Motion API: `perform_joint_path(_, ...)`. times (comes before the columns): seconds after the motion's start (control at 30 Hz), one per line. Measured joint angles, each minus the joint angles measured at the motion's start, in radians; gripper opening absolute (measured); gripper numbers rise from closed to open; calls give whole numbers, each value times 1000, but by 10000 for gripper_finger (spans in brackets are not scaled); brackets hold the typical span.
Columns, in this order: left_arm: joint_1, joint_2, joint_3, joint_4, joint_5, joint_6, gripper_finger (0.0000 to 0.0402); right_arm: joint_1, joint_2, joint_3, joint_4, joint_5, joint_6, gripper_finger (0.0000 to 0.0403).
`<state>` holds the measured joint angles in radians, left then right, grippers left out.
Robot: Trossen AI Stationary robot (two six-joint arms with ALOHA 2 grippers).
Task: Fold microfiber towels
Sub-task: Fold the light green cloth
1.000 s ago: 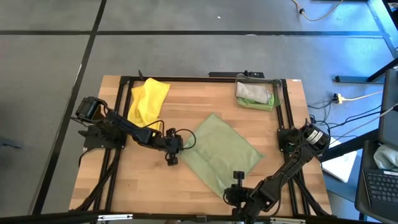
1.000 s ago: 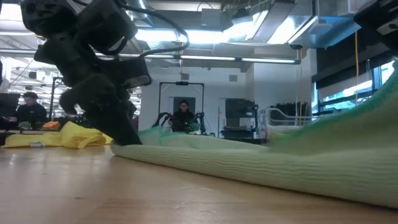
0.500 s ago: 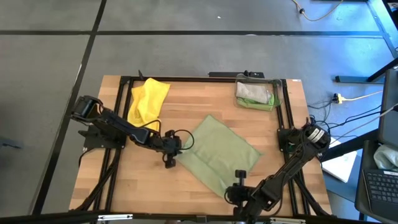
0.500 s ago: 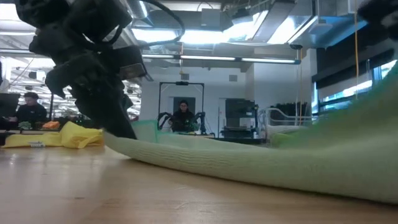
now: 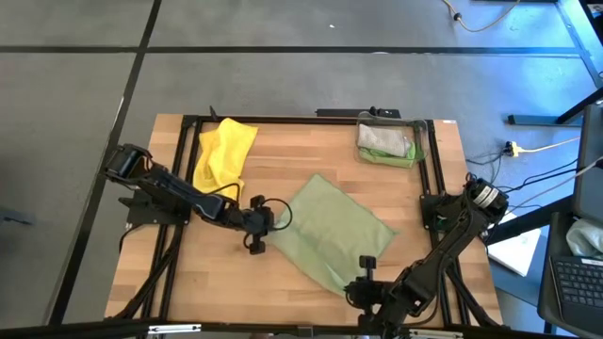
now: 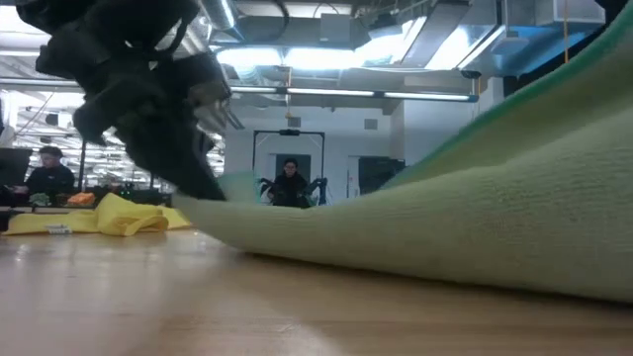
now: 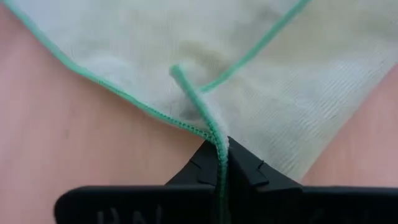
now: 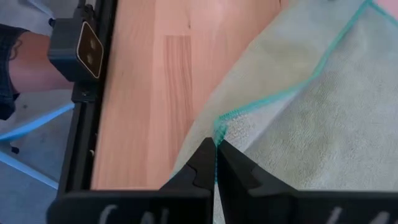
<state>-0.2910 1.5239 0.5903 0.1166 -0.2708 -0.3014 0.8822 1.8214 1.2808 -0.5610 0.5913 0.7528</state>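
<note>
- two claws have hold of the same pale olive-green microfiber towel with the teal stitched hem (image 5: 330, 231), which lies spread at a slant across the middle of the light wooden worktop (image 5: 217, 273).
- the left claw (image 5: 256, 218) is clenched on the towel's corner on the left arm's side; in its wrist view the hem runs straight down between the dark fingers (image 7: 205, 165), with a small ridge of cloth standing up ahead of them.
- the right claw (image 5: 366, 282) is clamped on the corner at the near edge, and its wrist view shows the hem pinched at the very tip of the fingers (image 8: 205, 163).
- from the low view the cloth rises in a soft slope on one side and sags flat to the worktop towards the other, so i'd judge it light, limp and not slippery; it should drape and drag rather than hold any shape.
- corners on the hem look like the right places to grip, since the stitched edge is firmer than the open weave.
- a bright yellow microfiber towel (image 5: 224, 151) lies crumpled at the far left of the worktop, well apart.
- one clear plastic bin (image 5: 415, 141) at the far right corner holds a grey-beige cloth (image 5: 384, 138) over something bright green (image 5: 388, 159).
</note>
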Motion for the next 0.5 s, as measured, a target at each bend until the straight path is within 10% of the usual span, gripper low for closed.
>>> perform_joint_path(0.5,0,-131,1,-11,-74,81,3,-1,0,0,5,0,5,11)
